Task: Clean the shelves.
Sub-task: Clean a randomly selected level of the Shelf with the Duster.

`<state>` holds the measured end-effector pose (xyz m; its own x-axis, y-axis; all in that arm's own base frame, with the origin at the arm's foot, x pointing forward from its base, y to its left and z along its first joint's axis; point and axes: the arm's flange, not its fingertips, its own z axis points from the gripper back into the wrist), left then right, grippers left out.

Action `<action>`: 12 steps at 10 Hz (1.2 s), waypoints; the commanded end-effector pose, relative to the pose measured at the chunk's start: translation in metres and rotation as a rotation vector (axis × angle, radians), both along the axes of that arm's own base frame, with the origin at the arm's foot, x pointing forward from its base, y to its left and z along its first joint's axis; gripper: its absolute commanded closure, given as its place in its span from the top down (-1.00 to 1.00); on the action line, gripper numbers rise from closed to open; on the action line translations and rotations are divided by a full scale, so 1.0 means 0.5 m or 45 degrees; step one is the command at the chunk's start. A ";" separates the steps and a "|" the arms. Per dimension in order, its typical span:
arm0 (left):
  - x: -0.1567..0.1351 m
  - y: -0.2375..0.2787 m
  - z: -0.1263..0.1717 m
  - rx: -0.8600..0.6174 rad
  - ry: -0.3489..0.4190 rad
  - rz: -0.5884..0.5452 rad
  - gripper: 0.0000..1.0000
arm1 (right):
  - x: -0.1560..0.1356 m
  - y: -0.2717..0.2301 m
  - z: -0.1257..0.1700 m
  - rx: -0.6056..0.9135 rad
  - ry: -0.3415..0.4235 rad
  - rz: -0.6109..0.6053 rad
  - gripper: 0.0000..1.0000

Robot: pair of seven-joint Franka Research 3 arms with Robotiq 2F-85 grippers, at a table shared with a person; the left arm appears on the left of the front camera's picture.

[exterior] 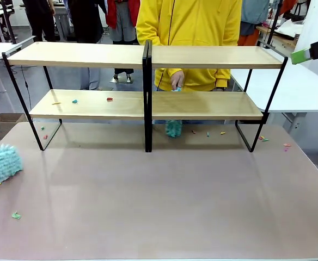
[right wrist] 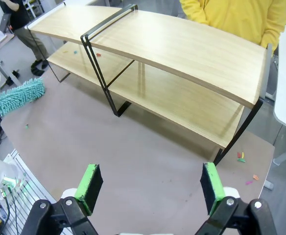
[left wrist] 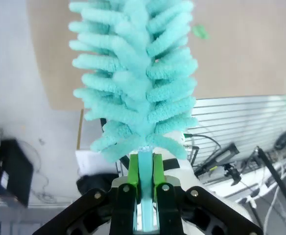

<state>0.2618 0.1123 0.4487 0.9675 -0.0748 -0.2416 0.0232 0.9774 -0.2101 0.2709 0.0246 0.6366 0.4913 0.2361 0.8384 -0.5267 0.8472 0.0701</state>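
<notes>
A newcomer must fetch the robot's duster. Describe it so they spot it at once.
From the shelves spanning the table, look to the table's near left edge. The fluffy teal duster there is clamped in the left gripper; the other duster hangs behind the shelves from the person's hand.

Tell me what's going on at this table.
The left end effector is shut on the handle of a teal duster, held low at the table's left edge. The right end effector is open and empty, high by the right end of the shelves. A person in yellow stands behind them, holding a second duster down behind the lower board. Small scraps lie on the lower left board and on the table.
</notes>
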 end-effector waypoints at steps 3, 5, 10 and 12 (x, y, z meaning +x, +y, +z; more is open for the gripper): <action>-0.048 0.060 0.048 -0.516 -0.123 -0.462 -0.75 | 0.000 0.000 0.001 0.002 -0.001 0.001 1.00; -0.052 0.069 0.061 -0.632 -0.057 -0.692 -0.75 | 0.000 0.000 0.001 0.002 -0.001 0.001 1.00; -0.046 0.049 0.114 -1.076 -0.192 -1.273 -0.75 | 0.000 0.000 0.001 0.002 -0.001 0.001 1.00; -0.044 0.079 0.155 -1.027 -0.454 -1.360 -0.75 | 0.000 0.000 0.001 0.002 -0.001 0.001 1.00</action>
